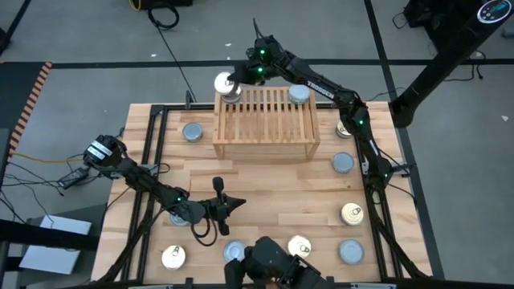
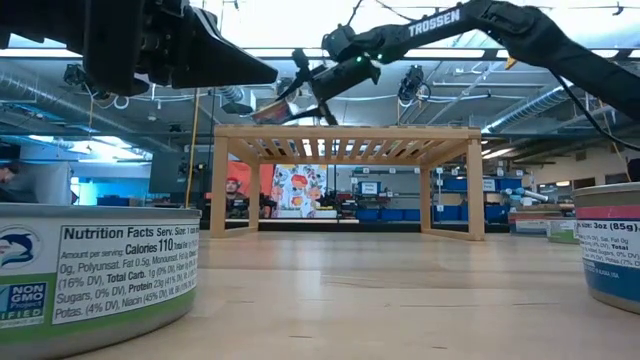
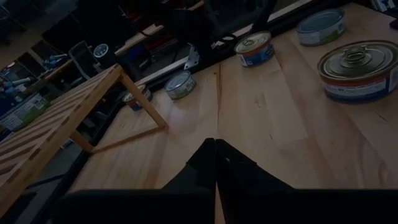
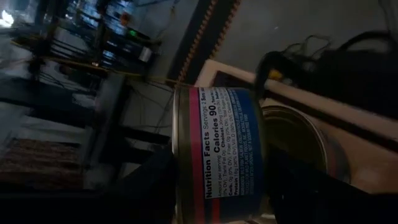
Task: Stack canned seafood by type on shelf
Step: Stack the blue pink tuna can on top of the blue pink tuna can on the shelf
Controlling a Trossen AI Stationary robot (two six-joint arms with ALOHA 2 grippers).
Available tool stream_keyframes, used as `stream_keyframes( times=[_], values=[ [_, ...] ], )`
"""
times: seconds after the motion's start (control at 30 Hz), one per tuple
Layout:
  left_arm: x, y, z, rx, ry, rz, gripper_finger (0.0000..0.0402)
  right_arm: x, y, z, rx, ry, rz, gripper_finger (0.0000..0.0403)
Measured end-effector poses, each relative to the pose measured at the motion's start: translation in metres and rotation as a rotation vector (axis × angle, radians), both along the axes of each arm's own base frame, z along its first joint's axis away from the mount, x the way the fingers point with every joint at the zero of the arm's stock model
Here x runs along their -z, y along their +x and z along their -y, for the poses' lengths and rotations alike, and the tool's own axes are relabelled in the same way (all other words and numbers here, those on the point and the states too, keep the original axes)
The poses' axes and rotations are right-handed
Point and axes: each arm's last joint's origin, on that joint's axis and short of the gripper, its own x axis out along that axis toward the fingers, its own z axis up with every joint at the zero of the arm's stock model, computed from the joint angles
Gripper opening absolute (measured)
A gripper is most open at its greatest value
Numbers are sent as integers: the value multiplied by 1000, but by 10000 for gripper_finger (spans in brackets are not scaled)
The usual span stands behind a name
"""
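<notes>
- High view: right gripper (image 1: 230, 87) pinches a gold-topped tin (image 1: 226, 83) over the shelf (image 1: 265, 124) at its far left corner.
- Left wrist view: left gripper (image 3: 215, 163) fingers pressed together above the table (image 3: 261, 118).
- Right wrist view: tin (image 4: 217, 152) clamped sideways.

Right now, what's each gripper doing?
Left gripper: shut, empty, above the table.
Right gripper: shut on a tin at the shelf's far-left corner.
</notes>
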Motion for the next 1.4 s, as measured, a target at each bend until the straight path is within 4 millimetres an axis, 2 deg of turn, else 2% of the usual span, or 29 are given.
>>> stream_keyframes(
  times=[0.3, 0.7, 1.13, 1.4],
  values=[
    [1, -1, 1, 5, 3, -8, 9, 5, 3, 4, -13, 8, 22, 209],
    [1, -1, 1, 5, 1, -5, 9, 6, 2, 4, -5, 3, 13, 279],
    [1, -1, 1, 5, 1, -6, 9, 5, 2, 4, -20, 28, 23, 282],
    [1, -1, 1, 5, 1, -5, 9, -6, -1, 1, -26, 5, 34, 283]
  ],
)
